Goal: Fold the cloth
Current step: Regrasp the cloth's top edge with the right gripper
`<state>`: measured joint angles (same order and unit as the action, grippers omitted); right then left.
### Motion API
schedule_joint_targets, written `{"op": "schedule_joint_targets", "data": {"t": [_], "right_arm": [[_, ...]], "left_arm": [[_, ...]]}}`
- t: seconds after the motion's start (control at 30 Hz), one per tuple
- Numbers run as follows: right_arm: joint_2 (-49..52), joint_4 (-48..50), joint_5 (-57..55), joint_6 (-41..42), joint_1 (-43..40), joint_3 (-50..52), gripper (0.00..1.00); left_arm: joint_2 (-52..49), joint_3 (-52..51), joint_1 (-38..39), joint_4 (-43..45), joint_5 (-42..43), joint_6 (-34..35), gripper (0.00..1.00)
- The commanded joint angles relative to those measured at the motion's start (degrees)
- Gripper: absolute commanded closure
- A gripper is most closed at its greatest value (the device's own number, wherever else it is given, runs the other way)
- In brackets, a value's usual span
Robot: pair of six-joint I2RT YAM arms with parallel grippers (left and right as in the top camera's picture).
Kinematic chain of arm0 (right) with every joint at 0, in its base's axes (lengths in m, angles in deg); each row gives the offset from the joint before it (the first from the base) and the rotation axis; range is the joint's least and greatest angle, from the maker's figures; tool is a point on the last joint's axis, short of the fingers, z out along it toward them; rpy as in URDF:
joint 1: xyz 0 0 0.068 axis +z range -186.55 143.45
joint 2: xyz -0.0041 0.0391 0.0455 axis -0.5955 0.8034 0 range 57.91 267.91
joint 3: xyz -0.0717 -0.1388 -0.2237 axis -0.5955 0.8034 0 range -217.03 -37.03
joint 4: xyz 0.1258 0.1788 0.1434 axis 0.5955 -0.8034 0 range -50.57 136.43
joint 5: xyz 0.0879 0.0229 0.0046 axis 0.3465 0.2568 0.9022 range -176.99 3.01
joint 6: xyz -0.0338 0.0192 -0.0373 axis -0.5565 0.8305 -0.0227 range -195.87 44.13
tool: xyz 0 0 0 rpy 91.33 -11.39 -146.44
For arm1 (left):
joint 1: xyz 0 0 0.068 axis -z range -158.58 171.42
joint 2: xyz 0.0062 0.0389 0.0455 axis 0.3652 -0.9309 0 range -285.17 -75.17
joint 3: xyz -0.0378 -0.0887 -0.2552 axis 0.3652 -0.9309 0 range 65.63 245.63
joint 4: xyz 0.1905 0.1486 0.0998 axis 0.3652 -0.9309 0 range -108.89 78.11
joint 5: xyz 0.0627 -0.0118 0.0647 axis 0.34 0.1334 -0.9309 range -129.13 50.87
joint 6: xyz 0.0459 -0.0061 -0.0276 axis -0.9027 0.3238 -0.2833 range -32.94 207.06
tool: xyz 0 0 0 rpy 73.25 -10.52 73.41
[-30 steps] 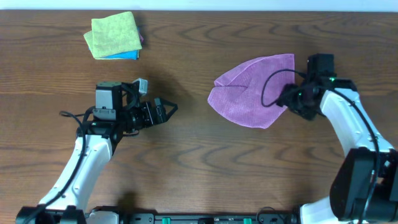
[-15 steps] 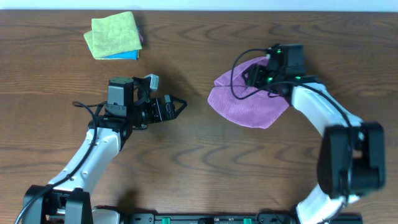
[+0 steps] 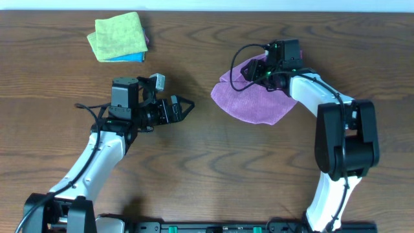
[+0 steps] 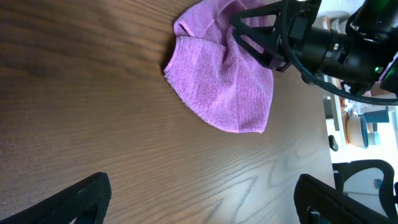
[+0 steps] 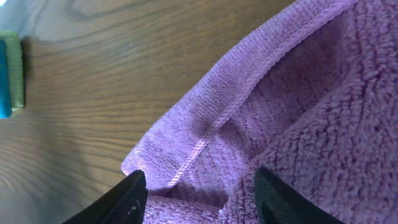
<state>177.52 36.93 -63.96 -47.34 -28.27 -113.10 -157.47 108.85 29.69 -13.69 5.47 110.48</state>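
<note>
The purple cloth [image 3: 252,103] lies on the table right of centre, with its upper part folded over itself. It also shows in the left wrist view [image 4: 224,81] and fills the right wrist view [image 5: 280,106]. My right gripper [image 3: 254,70] sits on the cloth's upper left part. Its jaws [image 5: 199,196] are parted, with a loose ridge of cloth between them. My left gripper [image 3: 182,107] is open and empty, well above bare table a short way left of the cloth, pointing at it.
A yellow-green folded cloth [image 3: 118,35] lies on a blue folded cloth [image 3: 132,58] at the far left of the table. The wooden table [image 3: 207,168] stretches bare towards the front.
My right gripper swept from the cloth's right edge up and left, shifting the cloth slightly the same way. The left gripper shifted slightly right.
</note>
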Motion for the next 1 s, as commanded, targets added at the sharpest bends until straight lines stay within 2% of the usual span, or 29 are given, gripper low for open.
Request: {"op": "schedule_joint_targets", "data": {"t": [0.0,0.27,0.47,0.6,0.67,0.97], "right_arm": [[1.1,0.1,1.0,1.3,1.1,-1.2,0.44],[0.9,-0.8,2.6,-0.5,1.8,-1.5,0.46],[-3.3,-17.2,1.9,-8.9,1.2,-6.6,0.43],[-6.8,-25.8,-2.9,-10.0,1.1,-7.7,0.4],[-6.9,-26.4,-5.0,-10.1,1.4,-7.7,0.37],[-1.7,-21.5,-5.0,-10.4,1.6,-7.6,0.36]], "left_arm": [[0.0,1.8,0.0,0.2,0.4,0.0,0.05],[0.0,1.8,0.0,0.2,0.2,0.0,0.05],[0.0,1.8,0.0,0.3,-0.1,0.0,0.04],[0.0,1.8,0.0,0.6,-0.1,0.0,0.05],[0.0,1.8,0.0,0.7,-0.2,0.0,0.05],[0.0,1.8,0.0,1.1,-0.2,0.0,0.05]]}}
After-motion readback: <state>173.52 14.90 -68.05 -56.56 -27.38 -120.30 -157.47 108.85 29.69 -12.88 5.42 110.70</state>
